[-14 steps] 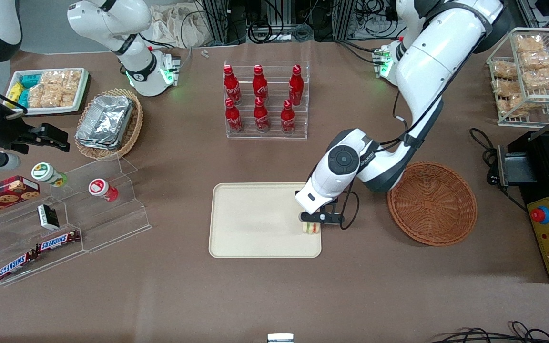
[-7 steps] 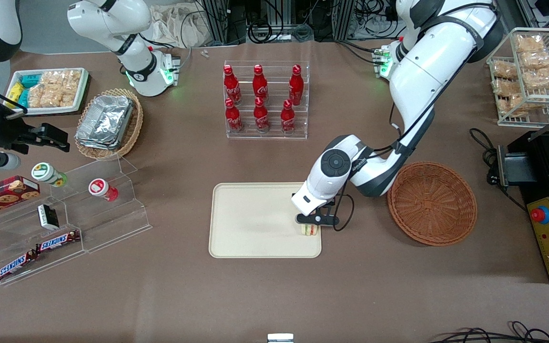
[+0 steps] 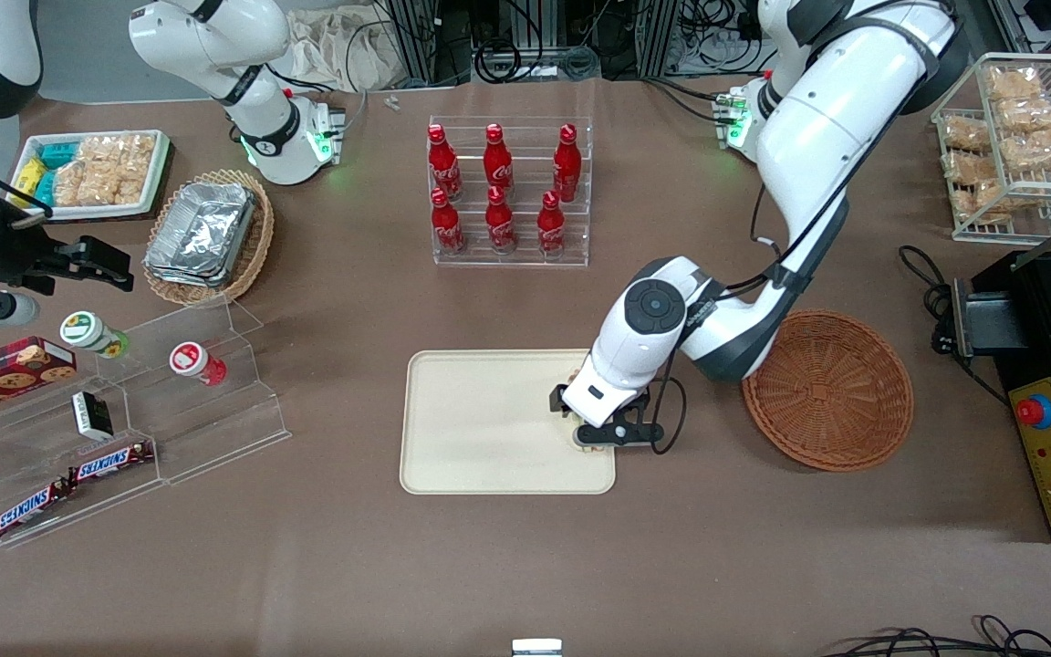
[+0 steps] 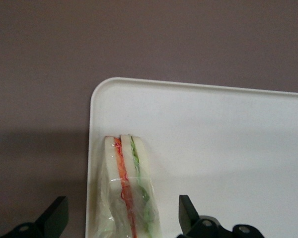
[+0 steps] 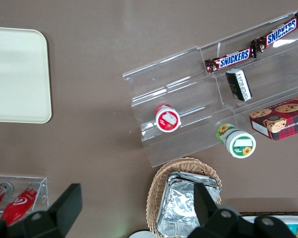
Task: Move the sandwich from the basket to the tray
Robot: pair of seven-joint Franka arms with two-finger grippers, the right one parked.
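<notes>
Sandwich (image 4: 126, 193) filling shows as an orange-red stripe and a green stripe between white bread slices, wrapped in clear film. It stands on edge on the cream tray (image 3: 480, 429), close to the tray's rim at the end toward the working arm and about midway along that rim. In the front view only a sliver of it shows under the arm's black hand. The left gripper (image 4: 120, 218) hangs just above the sandwich with its fingers (image 4: 54, 214) spread wide, one on each side of the wedge and apart from it, so nothing is pinched. The reddish-brown wicker basket (image 3: 827, 390) sits on the brown table (image 3: 525, 566) beside the tray, toward the working arm's end, with nothing visible inside. A clear rack of red bottles (image 3: 500, 192) stands farther from the front camera than the tray.
</notes>
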